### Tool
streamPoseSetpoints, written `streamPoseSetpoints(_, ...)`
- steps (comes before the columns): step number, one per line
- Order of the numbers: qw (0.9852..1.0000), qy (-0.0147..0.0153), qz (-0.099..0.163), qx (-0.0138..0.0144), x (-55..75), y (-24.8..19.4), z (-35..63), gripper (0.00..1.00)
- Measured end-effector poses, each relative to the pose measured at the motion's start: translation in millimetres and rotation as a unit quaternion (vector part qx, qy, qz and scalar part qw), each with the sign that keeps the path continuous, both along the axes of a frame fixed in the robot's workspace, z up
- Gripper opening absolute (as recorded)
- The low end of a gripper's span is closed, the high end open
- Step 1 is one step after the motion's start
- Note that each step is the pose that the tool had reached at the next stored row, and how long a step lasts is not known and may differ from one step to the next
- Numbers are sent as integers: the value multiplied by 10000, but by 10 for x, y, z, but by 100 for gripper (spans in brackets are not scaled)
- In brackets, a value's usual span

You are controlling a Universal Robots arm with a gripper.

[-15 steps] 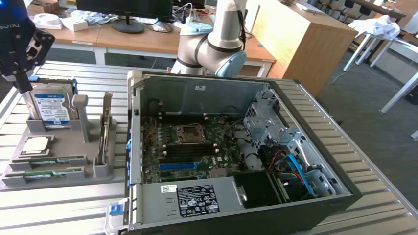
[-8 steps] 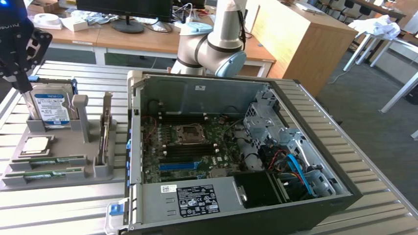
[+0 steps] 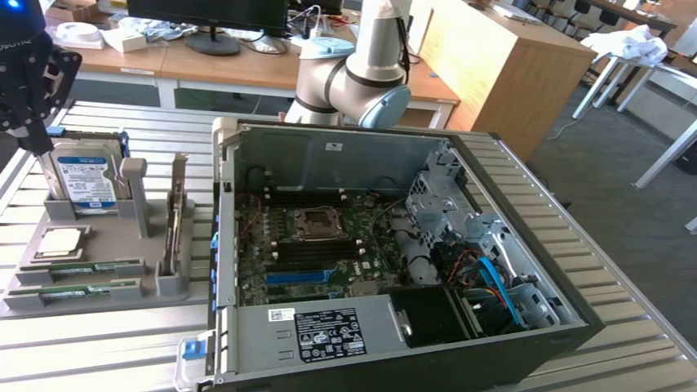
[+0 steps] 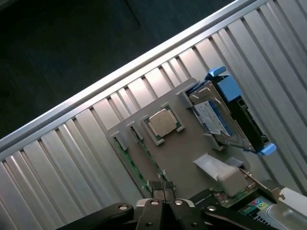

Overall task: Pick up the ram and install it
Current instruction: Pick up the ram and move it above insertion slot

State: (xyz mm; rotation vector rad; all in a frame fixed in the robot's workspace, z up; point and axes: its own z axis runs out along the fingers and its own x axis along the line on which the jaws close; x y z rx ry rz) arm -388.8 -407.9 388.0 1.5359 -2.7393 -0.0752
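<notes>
Two green ram sticks (image 3: 82,268) (image 3: 74,290) lie side by side in slots at the near end of a grey holder (image 3: 109,306) on the exterior view's left. In the wrist view they are thin green strips (image 4: 126,160) beside the holder's edge. My black gripper (image 3: 36,140) hangs high above the near part of the holder, by the ram sticks. Its fingertips (image 4: 160,190) are pressed together, shut, with nothing between them. The open computer case (image 3: 381,237) lies beside the holder, its motherboard (image 3: 326,245) exposed.
The holder also carries a square silver processor (image 3: 60,241) (image 4: 163,122), the blue-labelled hard drive (image 4: 218,115) standing upright, and an expansion card (image 3: 175,220) on edge. The ribbed metal table (image 3: 109,343) ends close behind the holder. The arm's base (image 3: 354,77) rises behind the case.
</notes>
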Motion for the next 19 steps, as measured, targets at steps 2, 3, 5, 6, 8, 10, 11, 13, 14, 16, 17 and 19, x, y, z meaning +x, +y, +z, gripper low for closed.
streamPoseSetpoints(2,9999,0,170,0,0,0,-1,10)
streamPoseSetpoints(3,9997,0,263,0,0,0,-2,10)
streamPoseSetpoints(5,9990,0,437,0,0,0,-3,10)
streamPoseSetpoints(6,9986,0,524,0,0,0,-4,10)
streamPoseSetpoints(8,9975,0,703,0,0,0,-4,10)
streamPoseSetpoints(10,9961,0,878,0,0,0,-5,10)
streamPoseSetpoints(11,9953,0,965,0,0,0,-6,10)
streamPoseSetpoints(13,9935,0,1141,0,0,0,-7,10)
streamPoseSetpoints(14,9924,0,1228,0,0,0,-7,10)
streamPoseSetpoints(16,9900,0,1408,0,0,0,-8,10)
streamPoseSetpoints(17,9887,0,1496,0,0,0,-9,10)
streamPoseSetpoints(19,9859,0,1672,0,0,0,-9,10)
